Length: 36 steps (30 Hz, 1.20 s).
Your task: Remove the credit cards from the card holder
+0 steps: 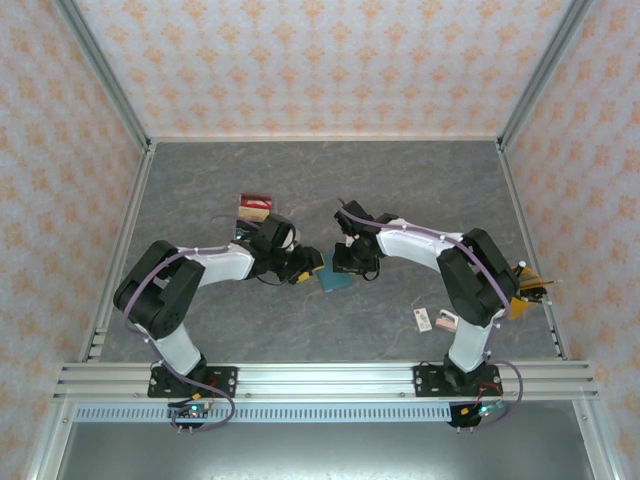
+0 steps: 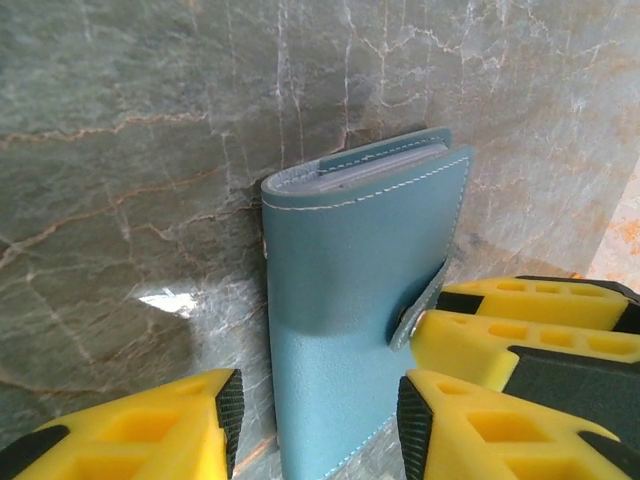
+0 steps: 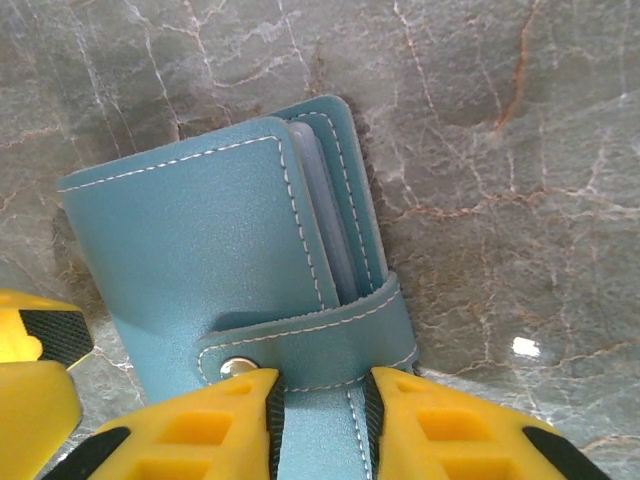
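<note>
The teal card holder point(image 1: 336, 279) lies closed on the grey marble table between both arms. Its strap point(image 3: 320, 335) is snapped over the cover. The credit cards are hidden inside; only pale sleeve edges point(image 3: 322, 205) show at the open side. My left gripper point(image 2: 322, 420) straddles the holder's point(image 2: 345, 330) near end, open, with a gap beside its left pad point(image 2: 230, 415). My right gripper point(image 3: 320, 425) is closing on the strap just below the snap point(image 3: 237, 367), teal material showing between its pads. Its yellow fingers point(image 2: 520, 335) also show beside the strap's lifted tip point(image 2: 415, 310).
A clear tray point(image 1: 256, 207) with red and tan contents sits behind the left arm. A small white tag point(image 1: 422, 319) and a pinkish lump point(image 1: 447, 322) lie near the right arm's base. Yellow items point(image 1: 527, 290) sit at the table's right edge.
</note>
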Each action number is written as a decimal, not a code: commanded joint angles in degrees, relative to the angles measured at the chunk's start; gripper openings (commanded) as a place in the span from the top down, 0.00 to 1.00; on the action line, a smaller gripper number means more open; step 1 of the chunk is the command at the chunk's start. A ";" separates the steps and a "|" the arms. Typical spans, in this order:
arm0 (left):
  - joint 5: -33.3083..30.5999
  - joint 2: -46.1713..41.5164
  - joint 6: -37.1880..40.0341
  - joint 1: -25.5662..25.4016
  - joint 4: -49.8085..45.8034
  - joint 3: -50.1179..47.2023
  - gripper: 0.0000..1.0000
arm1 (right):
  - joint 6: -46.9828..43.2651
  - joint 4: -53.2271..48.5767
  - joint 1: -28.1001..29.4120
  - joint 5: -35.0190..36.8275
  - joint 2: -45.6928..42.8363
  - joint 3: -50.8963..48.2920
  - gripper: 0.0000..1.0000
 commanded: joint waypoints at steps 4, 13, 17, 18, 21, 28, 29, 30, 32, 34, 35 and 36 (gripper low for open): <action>1.05 1.90 1.30 -0.06 1.80 1.13 0.53 | -1.00 1.91 -0.45 -0.10 3.19 -0.19 0.71; 1.51 4.67 0.86 -0.07 3.07 1.96 0.61 | -1.24 2.59 -1.15 -0.31 3.04 -1.66 0.74; 2.51 5.53 0.83 -0.14 4.02 2.45 0.61 | -1.21 2.99 -1.24 -0.36 3.08 -2.20 0.75; 3.01 5.72 0.67 -0.06 4.93 2.41 0.61 | -1.11 3.23 -1.33 -0.49 3.02 -2.43 0.75; 5.11 6.02 -0.32 -0.06 9.71 1.75 0.61 | -0.92 4.08 -1.55 -1.09 2.93 -3.12 0.75; 8.31 5.52 -2.63 -0.10 22.03 -0.48 0.64 | 0.34 8.39 -3.36 -5.28 0.82 -5.78 0.75; 8.49 5.40 -2.88 -0.06 23.52 -0.78 0.65 | 0.61 9.05 -3.64 -5.81 0.29 -6.19 0.75; 8.71 5.15 -3.20 -0.08 24.74 -1.15 0.66 | 0.87 9.82 -3.95 -6.49 -0.34 -6.70 0.75; 8.64 4.50 -3.06 -0.07 25.32 -1.56 0.69 | 1.32 11.32 -4.47 -7.71 -1.64 -7.54 0.75; 8.41 3.70 -2.49 -0.10 25.38 -1.98 0.73 | 1.80 12.58 -4.91 -8.67 -3.04 -8.24 0.74; 8.29 3.42 -2.14 -0.06 25.08 -1.96 0.77 | 1.89 12.69 -5.02 -8.68 -3.57 -8.34 0.74; 8.15 3.24 -1.54 -0.12 24.42 -1.78 0.82 | 1.90 12.67 -5.11 -8.32 -4.25 -8.37 0.73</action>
